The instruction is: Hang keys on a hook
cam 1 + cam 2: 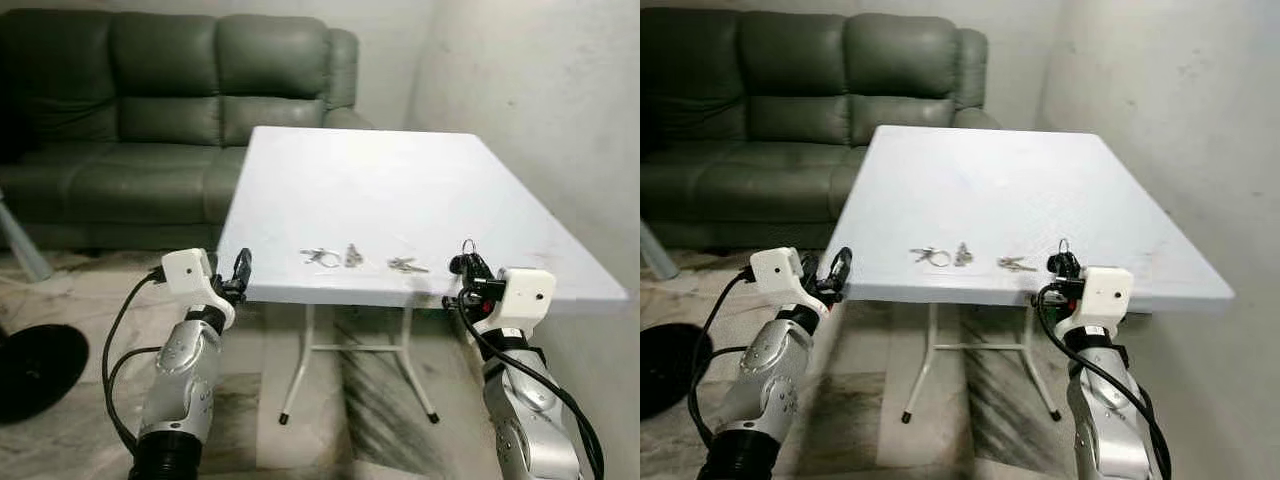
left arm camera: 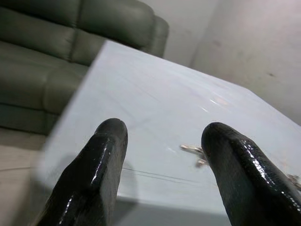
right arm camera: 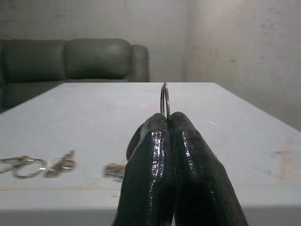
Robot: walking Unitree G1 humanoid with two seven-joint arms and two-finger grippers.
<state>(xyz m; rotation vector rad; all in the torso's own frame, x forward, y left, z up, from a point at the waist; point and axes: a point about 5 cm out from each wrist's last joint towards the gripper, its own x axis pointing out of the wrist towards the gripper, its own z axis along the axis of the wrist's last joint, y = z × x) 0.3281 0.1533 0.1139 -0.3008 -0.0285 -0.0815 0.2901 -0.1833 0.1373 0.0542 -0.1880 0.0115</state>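
Note:
My right gripper (image 1: pixel 470 262) hovers at the front right edge of the white table (image 1: pixel 400 180), shut on a thin metal key ring (image 3: pixel 164 99) that stands upright above its fingertips. The ring (image 1: pixel 467 244) pokes up from the fingers. Three small bunches of keys lie in a row near the table's front edge: one bunch (image 1: pixel 320 257), a second (image 1: pixel 353 256) and a third (image 1: pixel 407 265). My left gripper (image 1: pixel 240 268) is open at the table's front left corner, a little above the tabletop, nothing between its fingers (image 2: pixel 101 155).
A dark green sofa (image 1: pixel 170 110) stands behind and left of the table. A bare pale wall (image 1: pixel 560 120) runs close along the table's right side. A black round base (image 1: pixel 35 370) rests on the floor at left. The table's white legs (image 1: pixel 300 370) stand on tiled floor.

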